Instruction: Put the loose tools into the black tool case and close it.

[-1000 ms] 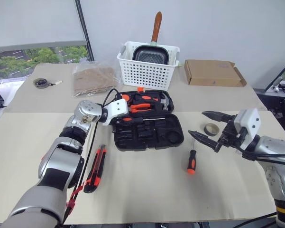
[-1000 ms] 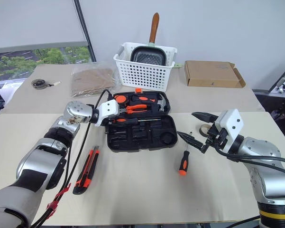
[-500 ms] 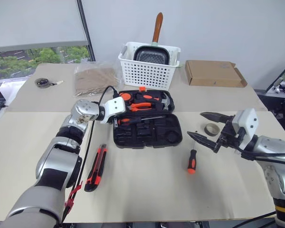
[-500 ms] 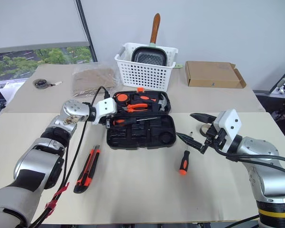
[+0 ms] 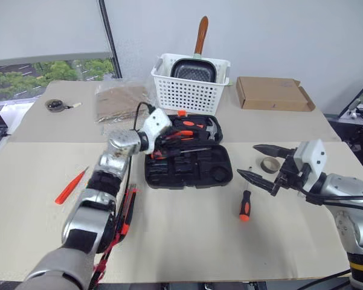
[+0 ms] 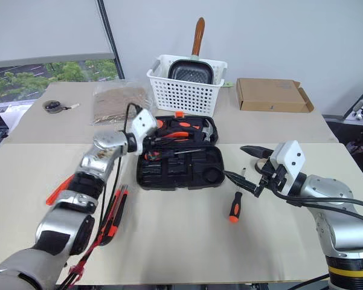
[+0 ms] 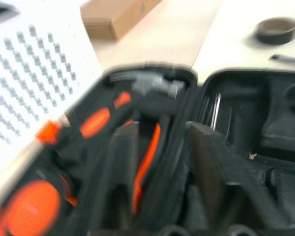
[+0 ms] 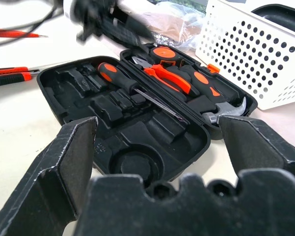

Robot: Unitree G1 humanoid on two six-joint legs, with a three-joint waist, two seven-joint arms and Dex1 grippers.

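Left gripper [image 5: 160, 141] hangs over the left end of the open black tool case [image 5: 187, 169], its fingers [image 7: 119, 177] looking drawn near together in a blurred wrist view, and I cannot make out anything between them. Right gripper [image 5: 258, 162] is spread wide with nothing in it, held above the table [image 5: 187, 241] just right of the case. One black-and-orange screwdriver [image 8: 132, 88] lies in a slot of the case, next to the orange-handled pliers [image 8: 169, 78] and hammer [image 8: 221, 105] in the lid half. A second black-and-orange screwdriver [image 5: 245, 202] lies on the table below the right gripper, and the small grey tape roll [image 5: 269, 164] sits just behind that gripper. On the left, the slim orange-red screwdriver [image 5: 70, 185] lies well apart from the case, and the utility knife [image 6: 113, 220] lies beside the left forearm.
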